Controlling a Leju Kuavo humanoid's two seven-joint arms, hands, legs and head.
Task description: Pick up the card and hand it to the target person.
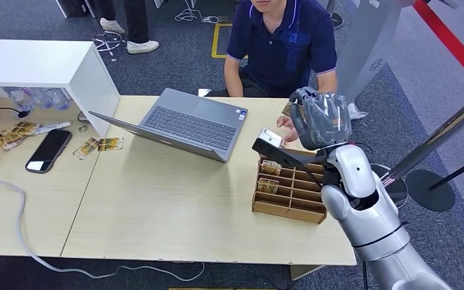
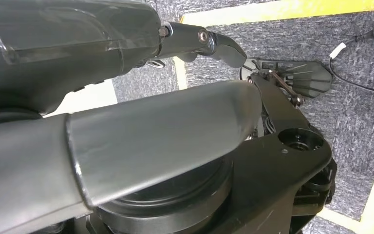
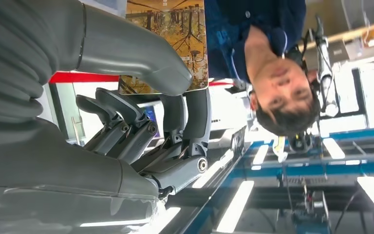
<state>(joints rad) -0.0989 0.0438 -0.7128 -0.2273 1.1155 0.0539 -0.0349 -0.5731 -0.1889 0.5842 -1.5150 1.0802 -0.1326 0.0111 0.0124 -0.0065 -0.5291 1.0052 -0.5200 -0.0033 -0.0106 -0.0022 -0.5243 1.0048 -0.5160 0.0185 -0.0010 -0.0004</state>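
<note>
Beyond your right hand [image 3: 141, 122] sits the person [image 1: 281, 42]. It pinches the card [image 3: 175, 34]; only the handover remains. Left hand [image 2: 126, 122]: empty.

A pale wood-grain tabletop [image 1: 157, 211] spreads across the foreground, butted against a second one on the left along a visible seam. Above it, a white shelf unit [image 1: 42, 63] stands on the far left corner. The floor is dark grey carpet [image 1: 181, 54], marked with a yellow tape outline [image 1: 215, 42] behind the seated person, with a red barrier belt running diagonally above it at upper right. A round black stand base [image 1: 430, 188] sits on the carpet to the right. Long bright ceiling light panels [image 3: 238, 204] glow between blue beams overhead.
</note>
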